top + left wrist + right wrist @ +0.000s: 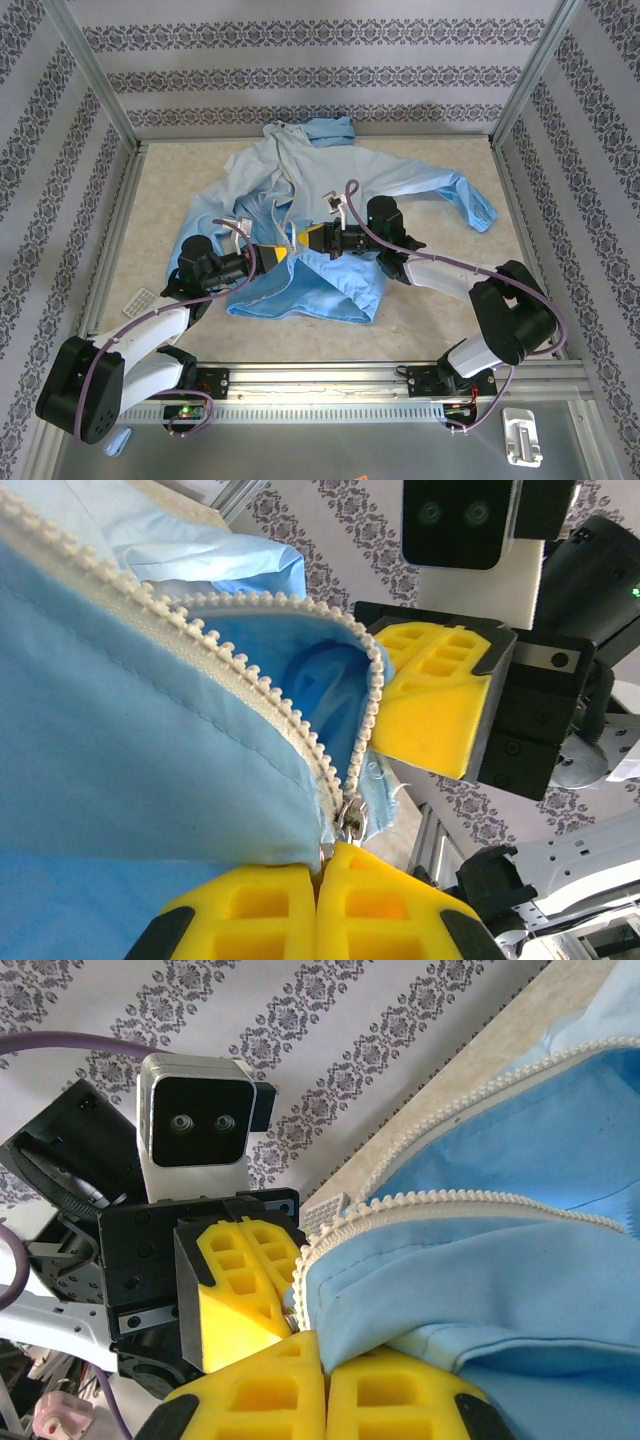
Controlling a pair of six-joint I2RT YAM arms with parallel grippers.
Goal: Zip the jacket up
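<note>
The light-blue hooded jacket (300, 180) lies spread on the table, hood at the far side and front open. Both grippers meet at its lower front. My left gripper (280, 253) is shut, and in the left wrist view its yellow tips (325, 855) pinch the small metal zipper pull (351, 820) where the two pale tooth rows (250, 670) join. My right gripper (310, 240) faces it, shut on a fold of jacket fabric (480, 1270) beside the zipper, its tips (322, 1345) close to the left gripper's fingers (235, 1280). Above the pull the zipper gapes open.
A small white gridded piece (145, 298) lies on the table by the left arm. A blue scrap (118, 440) and a white part (522, 437) sit below the front rail. The right sleeve (470, 200) stretches toward the right frame post.
</note>
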